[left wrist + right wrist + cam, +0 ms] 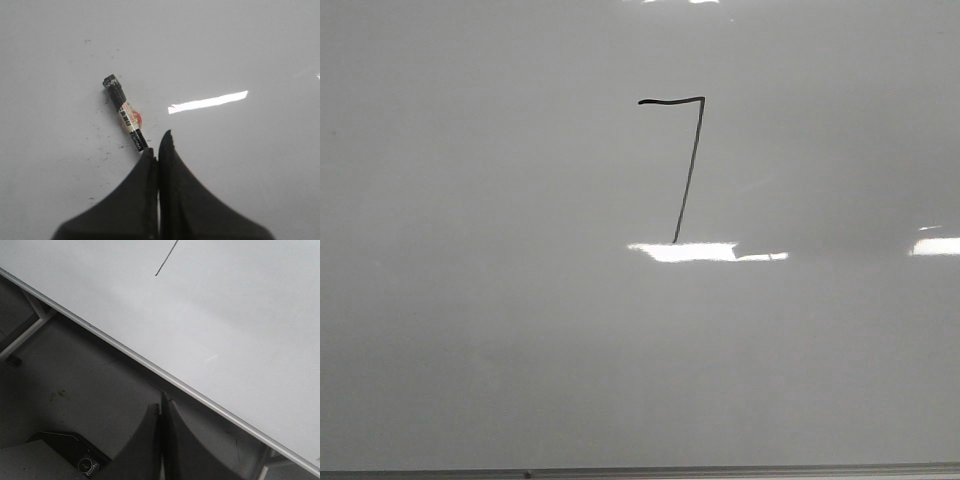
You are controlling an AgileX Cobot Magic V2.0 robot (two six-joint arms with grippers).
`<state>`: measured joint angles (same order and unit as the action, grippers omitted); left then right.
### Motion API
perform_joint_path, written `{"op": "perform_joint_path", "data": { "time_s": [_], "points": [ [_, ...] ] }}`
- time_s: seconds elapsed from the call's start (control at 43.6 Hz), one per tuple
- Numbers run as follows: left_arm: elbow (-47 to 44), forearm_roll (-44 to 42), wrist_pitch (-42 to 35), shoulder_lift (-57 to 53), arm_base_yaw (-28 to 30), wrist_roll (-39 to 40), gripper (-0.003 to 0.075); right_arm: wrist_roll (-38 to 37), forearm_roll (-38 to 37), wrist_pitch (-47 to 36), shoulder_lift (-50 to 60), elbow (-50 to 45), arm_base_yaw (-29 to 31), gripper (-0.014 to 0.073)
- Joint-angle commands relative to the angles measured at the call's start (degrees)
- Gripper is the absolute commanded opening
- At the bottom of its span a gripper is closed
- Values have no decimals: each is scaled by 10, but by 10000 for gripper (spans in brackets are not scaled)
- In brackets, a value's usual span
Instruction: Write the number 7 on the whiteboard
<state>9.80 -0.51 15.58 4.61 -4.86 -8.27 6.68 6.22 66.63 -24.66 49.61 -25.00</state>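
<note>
The number 7 point(688, 165) is drawn in thin black marker on the whiteboard point(470, 300), a short top stroke joined to a long slanted downstroke. The end of its downstroke point(166, 261) shows in the right wrist view. A black marker with a white label point(125, 113) lies flat on the board in the left wrist view. My left gripper point(157, 145) is shut and empty, its tips just beside the marker's near end. My right gripper point(161, 407) is shut and empty, off the board past its metal edge point(150, 366). Neither gripper shows in the front view.
Bright glare patches point(685, 251) lie on the board below the 7 and at the right point(935, 245). The board's thin metal bottom edge point(640, 470) runs along the front. Below the board edge are a grey floor, a frame leg point(25, 335) and a dark device point(75, 455).
</note>
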Motion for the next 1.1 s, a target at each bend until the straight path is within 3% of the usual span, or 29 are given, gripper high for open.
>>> {"op": "perform_joint_path", "data": {
  "time_s": [0.0, 0.229, 0.597, 0.78, 1.078],
  "points": [
    [-34, 5, -110, -20, 16, 0, -20, 2, -2, -37, -4, 11, 4, -67],
    [-111, 39, -194, -56, 46, 0, -20, 2, -2, -35, -4, 11, 4, -67],
    [-109, 45, -185, -56, 50, 3, -21, 2, -2, -35, -4, 11, 4, -67],
    [-109, 0, -183, -58, 49, 79, -20, 2, -2, -34, -4, 11, 4, -67],
    [-109, 17, -187, -58, 48, 83, -20, 2, -2, -34, -4, 11, 4, -67]
  ]
}}
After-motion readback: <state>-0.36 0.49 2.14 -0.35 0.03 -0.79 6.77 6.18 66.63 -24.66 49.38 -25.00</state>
